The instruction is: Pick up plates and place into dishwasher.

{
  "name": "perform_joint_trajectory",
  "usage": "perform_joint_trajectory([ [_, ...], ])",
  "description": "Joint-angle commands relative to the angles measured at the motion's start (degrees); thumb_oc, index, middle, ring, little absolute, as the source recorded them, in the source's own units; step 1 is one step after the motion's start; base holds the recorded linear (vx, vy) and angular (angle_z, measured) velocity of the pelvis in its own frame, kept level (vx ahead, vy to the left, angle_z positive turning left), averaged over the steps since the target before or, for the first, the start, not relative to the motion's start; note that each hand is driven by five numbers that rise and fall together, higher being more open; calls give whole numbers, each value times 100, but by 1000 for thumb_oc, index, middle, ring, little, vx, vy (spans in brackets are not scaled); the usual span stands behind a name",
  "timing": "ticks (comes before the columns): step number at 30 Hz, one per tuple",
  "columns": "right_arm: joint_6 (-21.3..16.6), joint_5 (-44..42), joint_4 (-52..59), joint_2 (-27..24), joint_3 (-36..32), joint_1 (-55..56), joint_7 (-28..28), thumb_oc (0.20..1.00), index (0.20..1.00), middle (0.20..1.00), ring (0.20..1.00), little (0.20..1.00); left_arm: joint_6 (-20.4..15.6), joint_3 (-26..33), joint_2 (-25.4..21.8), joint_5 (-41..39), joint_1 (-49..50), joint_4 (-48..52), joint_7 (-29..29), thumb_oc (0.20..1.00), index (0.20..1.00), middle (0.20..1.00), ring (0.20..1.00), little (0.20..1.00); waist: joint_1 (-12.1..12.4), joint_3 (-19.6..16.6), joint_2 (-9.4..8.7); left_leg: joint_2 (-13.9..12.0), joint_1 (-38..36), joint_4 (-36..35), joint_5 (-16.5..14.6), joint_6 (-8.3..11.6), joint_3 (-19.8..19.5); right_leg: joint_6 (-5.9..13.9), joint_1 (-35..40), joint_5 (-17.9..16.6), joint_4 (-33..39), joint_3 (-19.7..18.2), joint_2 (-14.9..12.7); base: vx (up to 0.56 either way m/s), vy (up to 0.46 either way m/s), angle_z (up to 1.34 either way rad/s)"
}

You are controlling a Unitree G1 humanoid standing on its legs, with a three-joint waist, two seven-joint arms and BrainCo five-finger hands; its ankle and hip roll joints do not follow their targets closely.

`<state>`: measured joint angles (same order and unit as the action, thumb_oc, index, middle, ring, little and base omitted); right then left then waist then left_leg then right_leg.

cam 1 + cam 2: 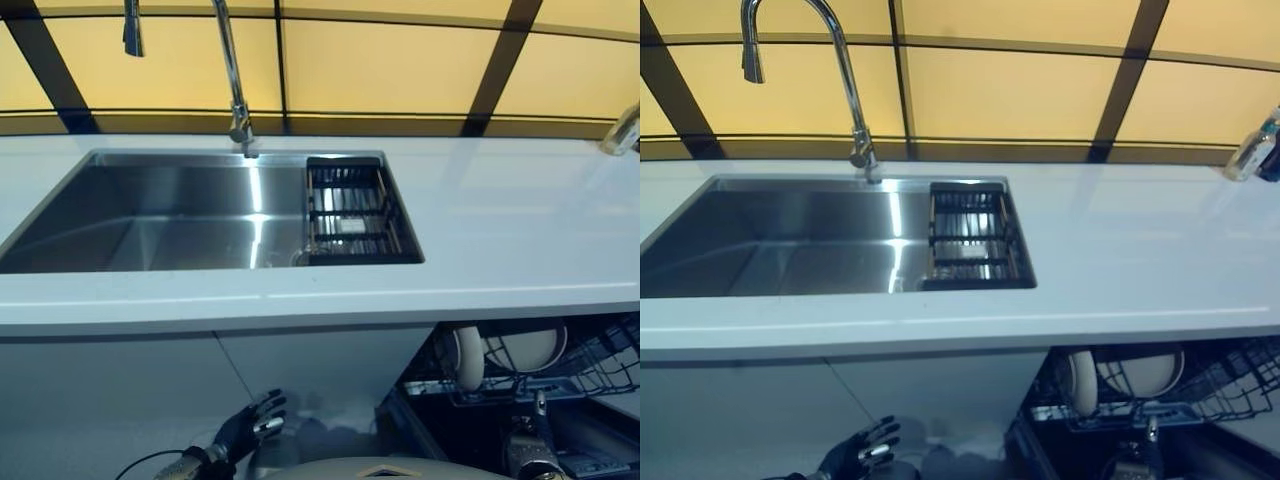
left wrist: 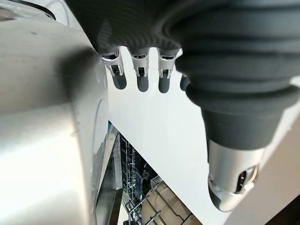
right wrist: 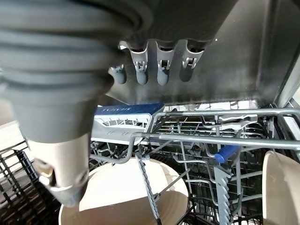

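Below: both robot hands spread, L by cabinet, R in front of 2 plates in dishwasher rack.

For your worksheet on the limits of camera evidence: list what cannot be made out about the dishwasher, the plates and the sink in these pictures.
- How many plates stand in the dishwasher rack: the counter hides the rack's back in both eye views.
- Right hand: the left eye view's bottom edge cuts it.
- Sink basket contents: too small.
- Faucet top: cut off in the left eye view.
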<state>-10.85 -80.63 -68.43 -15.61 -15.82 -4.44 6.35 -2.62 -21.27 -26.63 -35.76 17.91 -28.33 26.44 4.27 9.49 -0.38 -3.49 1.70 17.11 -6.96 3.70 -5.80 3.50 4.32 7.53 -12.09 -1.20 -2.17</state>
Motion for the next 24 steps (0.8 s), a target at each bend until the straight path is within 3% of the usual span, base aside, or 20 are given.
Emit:
perform_joint_trajectory([
  [1,-41,-17,-26,-346,-1,-374,-134,1000,1000,1000,1000,1000,-127,54,-269,-121,121,580,107,1000,1000,1000,1000,1000,188,103,23,-1,214,-3,228,-424,47,387,-398,-954,211,66,-146,5,-31,3],
  [15,-225,-586,148,-667,-67,-1123,-71,1000,1000,1000,1000,1000,24,78,-782,-416,-228,1200,-141,1000,1000,1000,1000,1000,492,532,-109,-96,704,173,322,-413,-197,319,-580,-1140,274,164,14,-32,-48,10],
  [24,-120,-721,334,-966,-40,-1553,-43,1000,1000,1000,1000,1000,-177,-18,-971,-599,-364,1234,-72,1000,1000,1000,1000,1000,535,763,-206,-116,885,189,379,-395,-239,270,-673,-1261,365,260,10,-71,-26,5],
])
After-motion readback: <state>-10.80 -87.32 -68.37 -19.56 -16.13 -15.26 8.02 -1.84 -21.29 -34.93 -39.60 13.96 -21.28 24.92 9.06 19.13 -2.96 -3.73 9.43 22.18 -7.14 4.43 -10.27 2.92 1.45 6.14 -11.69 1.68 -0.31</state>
